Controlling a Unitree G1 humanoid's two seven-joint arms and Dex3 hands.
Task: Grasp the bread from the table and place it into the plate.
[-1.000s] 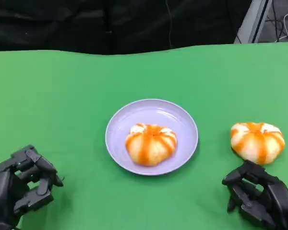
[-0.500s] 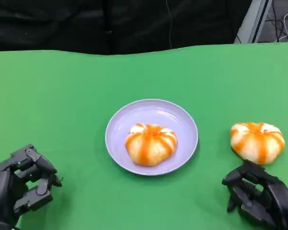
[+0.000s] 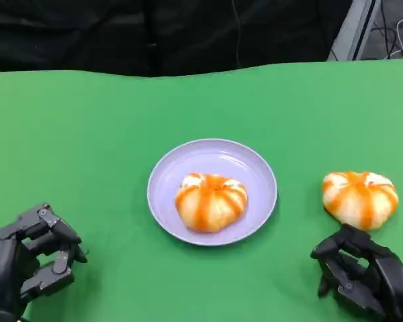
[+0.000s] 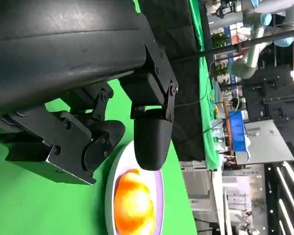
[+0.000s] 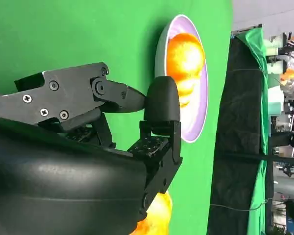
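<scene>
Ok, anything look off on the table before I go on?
Nothing stands out. One bread sits upright in the plate, the other bread lies whole on the green table, just beyond the right hand. No spills or damage.

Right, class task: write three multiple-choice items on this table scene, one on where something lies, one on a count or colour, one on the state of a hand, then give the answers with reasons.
1. Where is the bread that lies off the plate?
A. On the green cloth just beyond the right hand
B. Beside the left hand
C. On the plate's rim

2. How many breads are there?
A. One
B. Two
C. Three

3. What is the right hand doing?
A. Holding a bread
B. Pressing on the plate
C. Holding nothing

Answers:
1 A: the loose bread sits on the cloth beyond the right hand, apart from the plate.
2 B: another bread lies in the plate.
3 C: its fingers are empty; the left hand too.
</scene>
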